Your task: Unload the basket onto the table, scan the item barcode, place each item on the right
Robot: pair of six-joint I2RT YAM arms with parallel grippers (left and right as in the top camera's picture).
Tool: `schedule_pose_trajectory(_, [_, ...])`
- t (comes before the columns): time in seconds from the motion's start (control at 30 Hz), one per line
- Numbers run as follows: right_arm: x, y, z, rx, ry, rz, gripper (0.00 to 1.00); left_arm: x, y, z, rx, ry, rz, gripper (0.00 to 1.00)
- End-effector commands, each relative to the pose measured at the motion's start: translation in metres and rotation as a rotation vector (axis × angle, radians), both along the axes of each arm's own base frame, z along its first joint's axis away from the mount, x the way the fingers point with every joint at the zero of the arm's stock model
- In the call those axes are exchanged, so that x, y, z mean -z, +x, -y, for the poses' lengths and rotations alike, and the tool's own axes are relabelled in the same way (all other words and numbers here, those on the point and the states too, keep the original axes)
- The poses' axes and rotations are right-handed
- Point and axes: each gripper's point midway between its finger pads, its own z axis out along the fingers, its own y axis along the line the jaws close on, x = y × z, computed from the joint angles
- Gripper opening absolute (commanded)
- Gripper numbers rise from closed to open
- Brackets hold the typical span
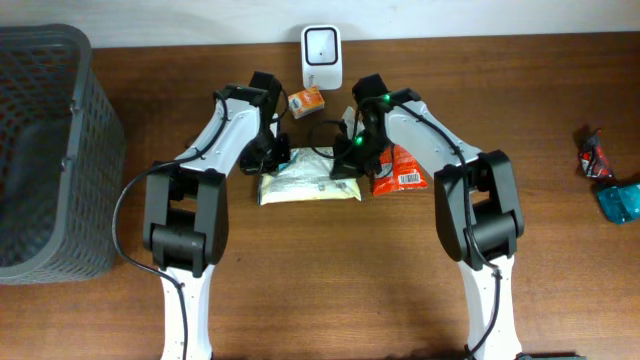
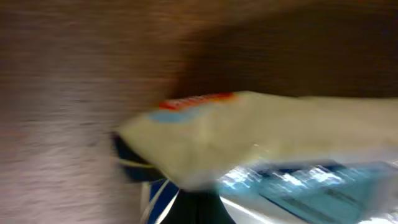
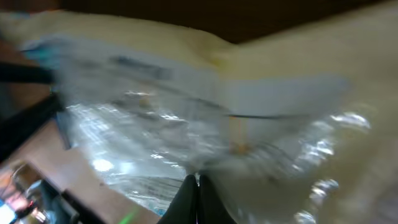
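A cream plastic packet (image 1: 310, 186) with blue print lies crosswise between my two grippers, below the white scanner (image 1: 322, 55) at the table's far edge. My left gripper (image 1: 272, 158) is shut on the packet's left end. In the left wrist view the packet (image 2: 261, 143) covers the lower right of the frame above the dark fingers (image 2: 199, 208), heavily blurred. My right gripper (image 1: 349, 160) is shut on the packet's right end. In the right wrist view its fingertips (image 3: 198, 186) press together on the crinkled film (image 3: 186, 112). No barcode can be made out.
A small orange box (image 1: 306, 99) sits just in front of the scanner. An orange-red packet (image 1: 400, 170) lies under the right arm. A grey mesh basket (image 1: 50, 150) fills the left side. A dark red packet (image 1: 595, 155) and a teal one (image 1: 620, 200) lie at the far right.
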Motion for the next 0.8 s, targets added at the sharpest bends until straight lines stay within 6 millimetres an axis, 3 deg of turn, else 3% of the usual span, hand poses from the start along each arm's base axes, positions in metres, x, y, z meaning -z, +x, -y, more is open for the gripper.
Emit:
schedule_pose_trajectory(0.0, [0.049, -0.01, 0.059, 0.04, -0.38, -0.024, 0.04, 0.019, -0.005, -0.042, 0.002, 0.22, -0.03, 0.0])
schedule_pose_trajectory(0.1, [0.037, -0.007, 0.064, 0.03, -0.409, -0.002, 0.04, 0.008, -0.002, -0.047, -0.011, 0.217, -0.017, 0.0])
schedule_pose_trajectory(0.27, [-0.014, 0.01, 0.059, -0.013, -0.384, 0.079, 0.04, -0.048, 0.01, -0.045, -0.028, 0.181, 0.062, 0.0])
schedule_pose_trajectory(0.37, [-0.04, 0.018, 0.055, -0.013, -0.368, 0.105, 0.04, -0.084, 0.014, -0.031, -0.031, 0.096, 0.125, 0.0])
schedule_pose_trajectory(0.43, [-0.045, 0.019, 0.052, -0.014, -0.353, 0.114, 0.04, -0.095, 0.013, -0.014, -0.026, -0.007, 0.135, 0.0])
schedule_pose_trajectory(0.53, [-0.044, 0.02, 0.05, -0.015, -0.35, 0.114, 0.08, -0.095, 0.005, 0.016, 0.003, -0.18, 0.09, 0.0])
schedule_pose_trajectory(0.6, [-0.044, 0.019, 0.048, -0.015, -0.33, 0.107, 0.04, -0.091, 0.001, 0.036, 0.059, -0.286, 0.071, 0.0])
schedule_pose_trajectory(0.77, [-0.04, 0.018, 0.049, -0.014, -0.318, 0.091, 0.04, -0.057, -0.009, 0.058, 0.095, -0.325, 0.033, 0.0])
